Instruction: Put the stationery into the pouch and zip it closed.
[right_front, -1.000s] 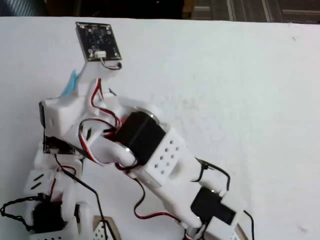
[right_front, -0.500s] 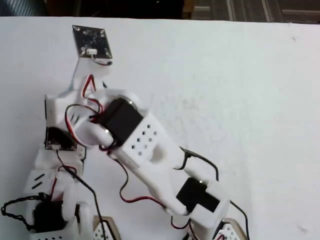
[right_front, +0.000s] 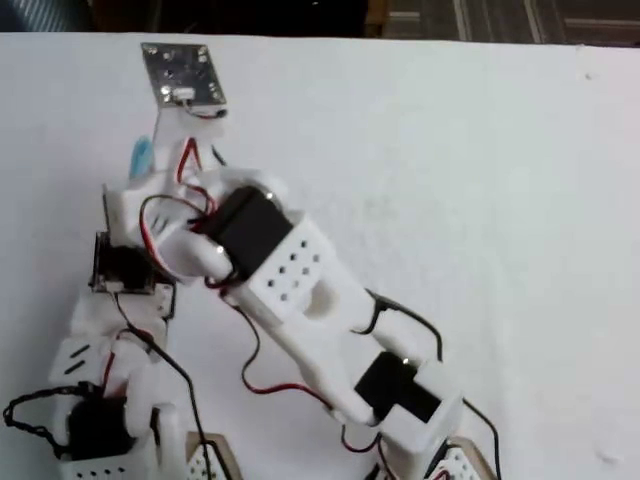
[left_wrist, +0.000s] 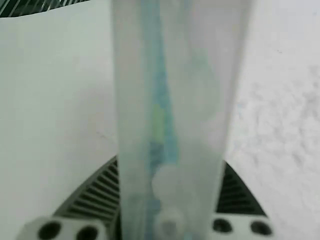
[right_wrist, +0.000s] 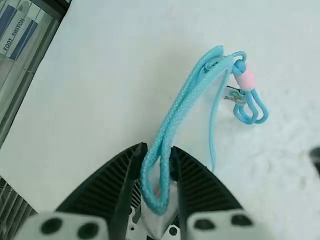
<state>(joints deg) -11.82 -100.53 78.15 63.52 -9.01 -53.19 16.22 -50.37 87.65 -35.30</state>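
White cloth covers the table (right_front: 500, 200) in the high view, where two white plastic arms with black motors and red and black wires crowd the sector from 6 to 10 o'clock. One arm (right_front: 300, 290) stretches from a base near 6 o'clock toward 10 o'clock and lies partly over the other (right_front: 100, 400); which is left and which right cannot be told here, and their bodies hide both sets of jaws. A small square circuit board (right_front: 183, 75) stands at 11 o'clock, and toward 10 o'clock a sliver of light blue (right_front: 140, 158) peeps out beside the arm, too little of it to name. In the left wrist view the left gripper (left_wrist: 171, 161) has its black ribbed jaws closed on a translucent plastic pouch (left_wrist: 170, 65), which rises between them as a tall band cut off at the frame edge. Blurred blue and greenish shapes (left_wrist: 160, 120) show through its wall, too smeared to identify, and the zip cannot be made out. In the right wrist view the right gripper (right_wrist: 156, 148) pinches a light blue braided cord (right_wrist: 175, 120) between nearly closed jaws. The doubled cord runs out over the table to a pink bead (right_wrist: 245, 78), blue clip loops (right_wrist: 250, 111) and a tiny metal piece (right_wrist: 232, 95); what it is fastened to is unclear.
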